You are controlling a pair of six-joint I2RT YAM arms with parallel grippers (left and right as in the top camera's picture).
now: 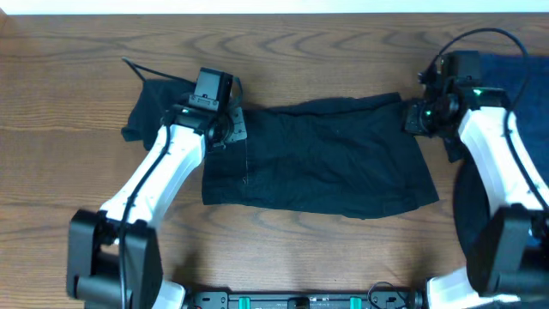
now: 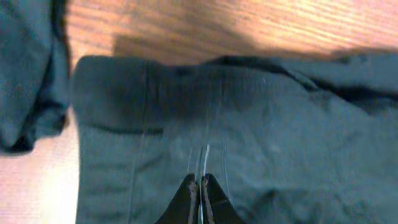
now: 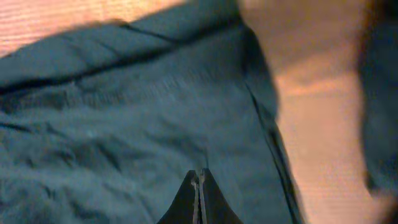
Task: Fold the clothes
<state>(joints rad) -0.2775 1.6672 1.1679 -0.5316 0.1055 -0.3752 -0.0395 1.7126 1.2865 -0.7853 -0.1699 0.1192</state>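
Observation:
A dark garment (image 1: 317, 163) lies spread flat across the middle of the wooden table. My left gripper (image 1: 227, 129) is at its upper left corner. In the left wrist view the jaws (image 2: 199, 182) are shut, with the garment's (image 2: 267, 137) stitch lines running into the tips. My right gripper (image 1: 413, 116) is at the garment's upper right corner. In the right wrist view its jaws (image 3: 199, 177) are shut, with a crease of the cloth (image 3: 124, 124) leading into them.
Another dark cloth (image 1: 146, 103) lies bunched behind the left gripper and shows in the left wrist view (image 2: 28, 74). A blue cloth (image 1: 506, 73) and more dark fabric (image 1: 467, 206) lie at the right edge. Bare wood (image 1: 283, 232) runs along the front.

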